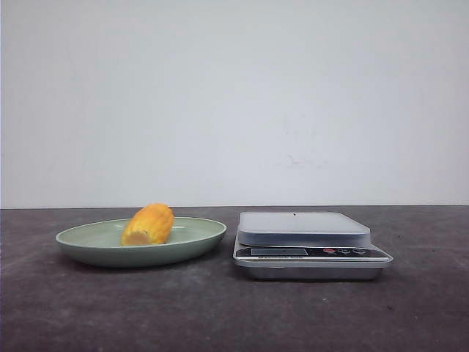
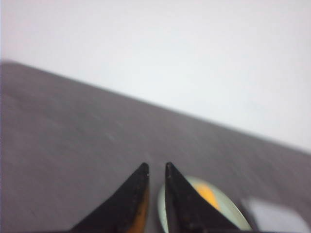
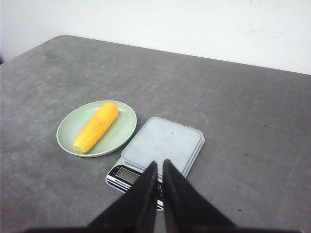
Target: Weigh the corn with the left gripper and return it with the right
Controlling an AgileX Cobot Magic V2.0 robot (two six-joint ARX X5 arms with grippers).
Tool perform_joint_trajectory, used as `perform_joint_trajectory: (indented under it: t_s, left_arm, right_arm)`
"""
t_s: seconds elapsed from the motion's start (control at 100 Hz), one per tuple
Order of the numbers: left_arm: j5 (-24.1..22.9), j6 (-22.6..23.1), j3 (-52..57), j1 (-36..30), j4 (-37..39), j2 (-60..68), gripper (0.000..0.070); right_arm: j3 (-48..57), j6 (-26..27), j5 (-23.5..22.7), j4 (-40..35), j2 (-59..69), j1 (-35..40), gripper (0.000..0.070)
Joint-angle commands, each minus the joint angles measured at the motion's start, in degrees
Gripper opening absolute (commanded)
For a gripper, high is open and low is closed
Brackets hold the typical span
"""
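The corn (image 1: pixel 149 224) is lying on its side in the green plate (image 1: pixel 88 238), its paler cut end turned toward the front of the table, and nothing is touching it. The plate is sitting on the dark grey table (image 1: pixel 220 315) just beside the kitchen scale (image 1: pixel 311 253), the two rims near one another but apart. Neither arm is showing in the front view. From the right wrist camera, the right gripper (image 3: pixel 160 165) is hanging above the table with its two dark fingers (image 3: pixel 146 194) drawn almost together, only a thin slit between the tips, and gripping nothing; the scale is lying just beyond and below those tips, its pale platform (image 3: pixel 163 143) bare, and the plate with the corn is sitting farther off to the scale's side. The left gripper (image 2: pixel 156 167) is looking much the same (that view is blurred), its fingers (image 2: pixel 126 199) nearly closed with a narrow gap and nothing held; just past its tips the plate's rim and a patch of yellow corn are peeking out, partly hidden behind one finger, with a corner of the scale off to one side.
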Motion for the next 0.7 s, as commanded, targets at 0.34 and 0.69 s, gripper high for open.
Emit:
perform_joint_trajectory:
  t_s: [0.34, 0.69]
  left_arm:
    - [21.84, 6.54, -33.79, 16.13, 33.86, -8.44, 0.0016]
    - [23.43, 9.7, -38.47, 16.13, 27.36, -8.44, 0.0016]
  right_arm:
    - [0.81, 0.13, 0.07, 0.72, 0.15, 0.39, 0.0012]
    - [0.81, 0.13, 0.04, 0.7, 0.13, 0.39, 0.0011]
